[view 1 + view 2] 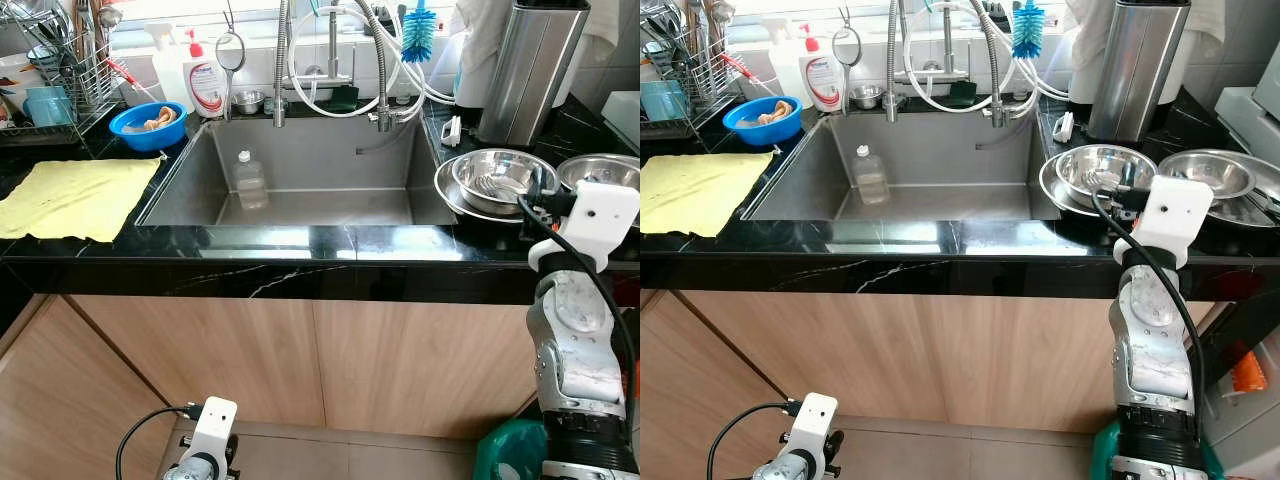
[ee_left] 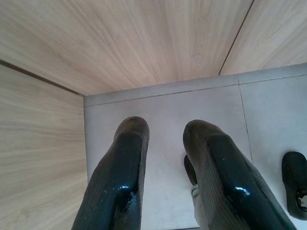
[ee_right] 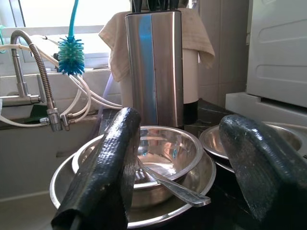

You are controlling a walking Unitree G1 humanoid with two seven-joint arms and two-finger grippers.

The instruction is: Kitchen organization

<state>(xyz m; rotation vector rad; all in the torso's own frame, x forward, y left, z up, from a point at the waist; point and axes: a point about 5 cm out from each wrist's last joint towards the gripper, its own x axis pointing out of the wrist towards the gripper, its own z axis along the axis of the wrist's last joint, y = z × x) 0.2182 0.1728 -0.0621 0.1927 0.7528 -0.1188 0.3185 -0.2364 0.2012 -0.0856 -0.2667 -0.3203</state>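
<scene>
Right wrist view: right gripper jaws wide apart, empty, before steel bowl near counter edge.

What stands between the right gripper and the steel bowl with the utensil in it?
Nothing visible does. The right gripper is open and points straight at the steel bowl, which sits nested in a wider bowl on the black counter. The utensil lies inside, its handle over the rim toward the fingers.

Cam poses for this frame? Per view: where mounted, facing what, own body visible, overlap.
Left, right eye: head, looking down at the sink; both arms show.
Left wrist: hanging low, facing floor and cabinet; open left gripper.
Right wrist: at counter height, facing nested steel bowls; open right gripper.
Shared: bowls, knife block, with eye views.
</scene>
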